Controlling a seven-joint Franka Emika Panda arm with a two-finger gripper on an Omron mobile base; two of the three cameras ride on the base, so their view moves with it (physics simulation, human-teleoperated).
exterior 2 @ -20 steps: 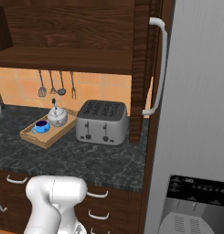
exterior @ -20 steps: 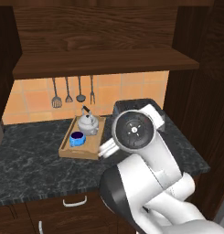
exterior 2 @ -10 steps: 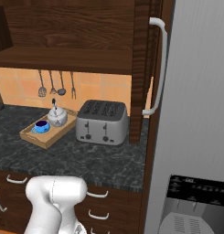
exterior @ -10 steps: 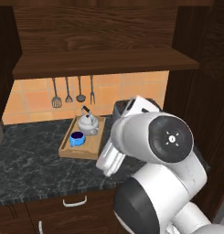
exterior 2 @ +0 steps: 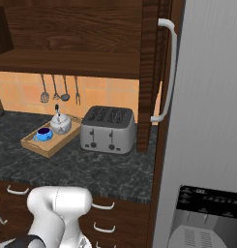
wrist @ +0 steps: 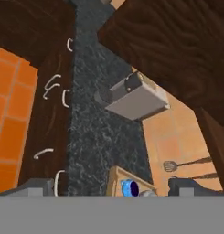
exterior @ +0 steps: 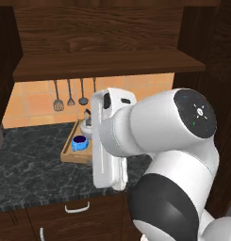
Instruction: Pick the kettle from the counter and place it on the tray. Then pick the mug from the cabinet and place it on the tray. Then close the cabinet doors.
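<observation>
Hand (wrist: 111, 187) open above tray (wrist: 114, 176) edge; counter (wrist: 95, 137) beyond.

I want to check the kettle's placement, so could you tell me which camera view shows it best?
The right base view: the kettle stands unobstructed at the tray's far end, behind the mug. In the left base view the arm covers most of it. The hand view catches only a sliver at its bottom edge.

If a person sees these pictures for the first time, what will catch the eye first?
In the left base view, the big white robot arm crowds the foreground. Behind it, on the dark counter, a wooden tray holds a silver kettle and a blue mug, with a silver toaster to its right.
</observation>
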